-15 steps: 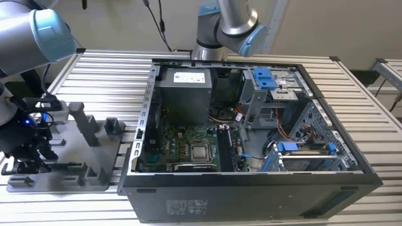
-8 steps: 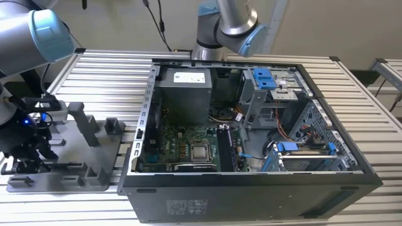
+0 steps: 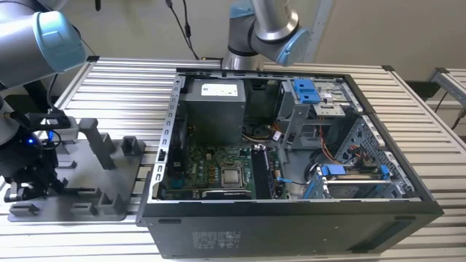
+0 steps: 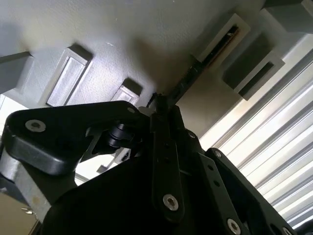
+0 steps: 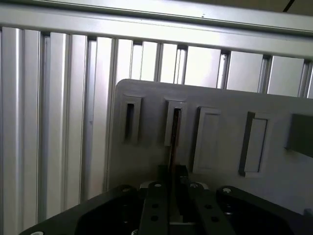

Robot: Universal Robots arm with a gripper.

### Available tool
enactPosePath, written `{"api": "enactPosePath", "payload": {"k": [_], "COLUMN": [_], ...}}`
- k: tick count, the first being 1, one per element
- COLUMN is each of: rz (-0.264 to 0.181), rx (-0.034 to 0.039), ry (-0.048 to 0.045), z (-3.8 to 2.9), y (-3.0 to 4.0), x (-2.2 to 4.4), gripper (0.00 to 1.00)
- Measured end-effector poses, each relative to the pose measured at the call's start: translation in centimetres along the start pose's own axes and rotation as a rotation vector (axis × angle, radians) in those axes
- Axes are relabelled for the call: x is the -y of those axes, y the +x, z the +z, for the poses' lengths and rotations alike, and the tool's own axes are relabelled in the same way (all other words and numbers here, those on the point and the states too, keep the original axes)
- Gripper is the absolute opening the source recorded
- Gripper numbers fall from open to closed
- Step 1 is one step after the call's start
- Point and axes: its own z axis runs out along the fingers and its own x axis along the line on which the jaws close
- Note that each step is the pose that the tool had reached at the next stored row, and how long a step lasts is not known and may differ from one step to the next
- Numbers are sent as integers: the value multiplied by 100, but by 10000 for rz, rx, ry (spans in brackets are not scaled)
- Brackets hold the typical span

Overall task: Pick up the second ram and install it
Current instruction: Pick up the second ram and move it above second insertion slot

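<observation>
Looking like early days: black claw (image 5: 172,171) seems to be closing on the thin dark second ram stick (image 5: 173,132), standing just ahead of it in a slot of the grey plastic fixture plate (image 5: 220,98), nothing installed yet.

The thin, dark second ram (image 5: 171,147) stands on edge in the fixture slot.
</observation>
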Motion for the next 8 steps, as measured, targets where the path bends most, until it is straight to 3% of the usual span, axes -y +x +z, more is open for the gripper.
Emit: {"api": "enactPosePath", "payload": {"k": [7, 8], "rz": [0, -1], "rx": [0, 0], "ry": [2, 2], "z": [0, 0], "y": [0, 0], "x": [0, 0], "gripper": [18, 14]}}
